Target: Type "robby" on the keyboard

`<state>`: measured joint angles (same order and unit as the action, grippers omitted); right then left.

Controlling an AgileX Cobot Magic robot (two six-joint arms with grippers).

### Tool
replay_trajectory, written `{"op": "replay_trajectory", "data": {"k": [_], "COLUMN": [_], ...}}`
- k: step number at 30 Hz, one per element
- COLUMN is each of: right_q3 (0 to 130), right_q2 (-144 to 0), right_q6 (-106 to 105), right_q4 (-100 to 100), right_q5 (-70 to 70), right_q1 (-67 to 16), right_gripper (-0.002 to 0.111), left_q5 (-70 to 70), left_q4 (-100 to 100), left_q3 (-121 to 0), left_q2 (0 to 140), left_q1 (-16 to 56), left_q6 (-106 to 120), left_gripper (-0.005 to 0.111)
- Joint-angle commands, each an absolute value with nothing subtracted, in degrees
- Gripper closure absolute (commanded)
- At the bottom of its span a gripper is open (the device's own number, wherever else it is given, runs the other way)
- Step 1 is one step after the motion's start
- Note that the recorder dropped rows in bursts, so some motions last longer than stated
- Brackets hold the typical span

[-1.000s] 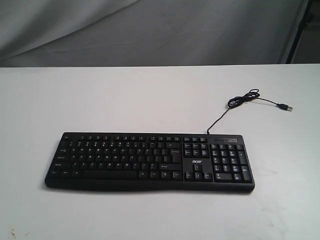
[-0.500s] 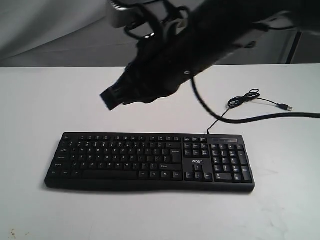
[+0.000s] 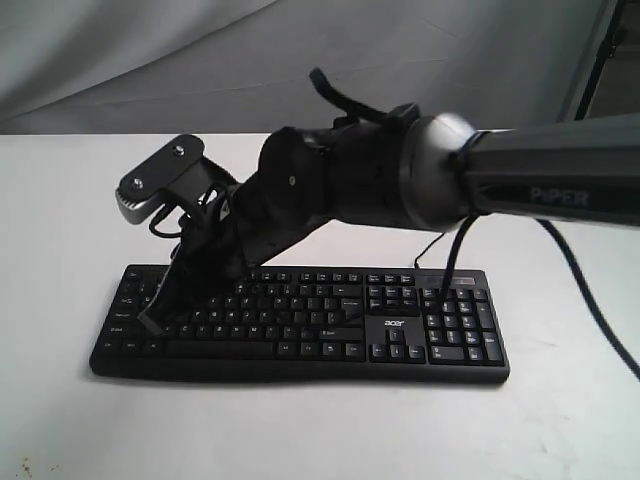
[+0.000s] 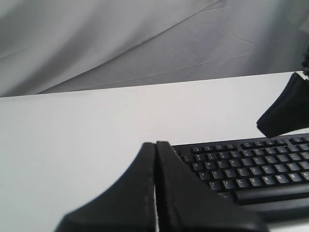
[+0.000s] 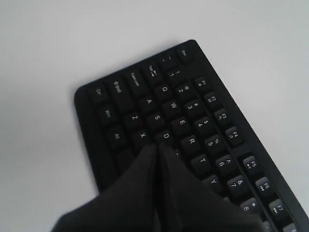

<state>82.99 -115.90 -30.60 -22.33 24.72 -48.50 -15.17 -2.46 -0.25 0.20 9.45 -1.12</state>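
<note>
keyboard point(image 3: 330, 340) black, white legends | table point(image 3: 80, 200) white | backdrop point(image 3: 150, 60) plain grey

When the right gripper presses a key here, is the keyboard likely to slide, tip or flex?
Probably stays put: the keyboard is wide and lies flat on the table, so tipping looks unlikely. It looks rigid, so little flex. A slanted push from the shut right gripper, near the D key, might slide it on the smooth top.

Right arm point(image 3: 350, 185) overhangs the keyboard's point(image 3: 300, 348) letter keys; number pad point(image 3: 458, 325) lies clear.
</note>
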Motion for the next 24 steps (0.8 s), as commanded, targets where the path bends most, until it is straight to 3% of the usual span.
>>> {"op": "replay_trajectory", "data": {"k": [1, 24], "right_q3": [83.48, 83.48], "right_q2": [-118.46, -126.38], "right_q6": [-31.89, -33.63], "right_q4": [-20.08, -21.4], "right_q5": [20.03, 4.26], "right_q1": [-48.61, -48.61], "right_gripper": [0.108, 0.108], "left_q5": [-14.76, -14.76], "left_q4": [-2.74, -2.74], "left_q3": [0.0, 0.0], "left_q2": [0.0, 0.0], "left_q1": [9.82, 9.82], "left_q6": [-1.28, -1.28], "left_gripper": [0.107, 0.107]}}
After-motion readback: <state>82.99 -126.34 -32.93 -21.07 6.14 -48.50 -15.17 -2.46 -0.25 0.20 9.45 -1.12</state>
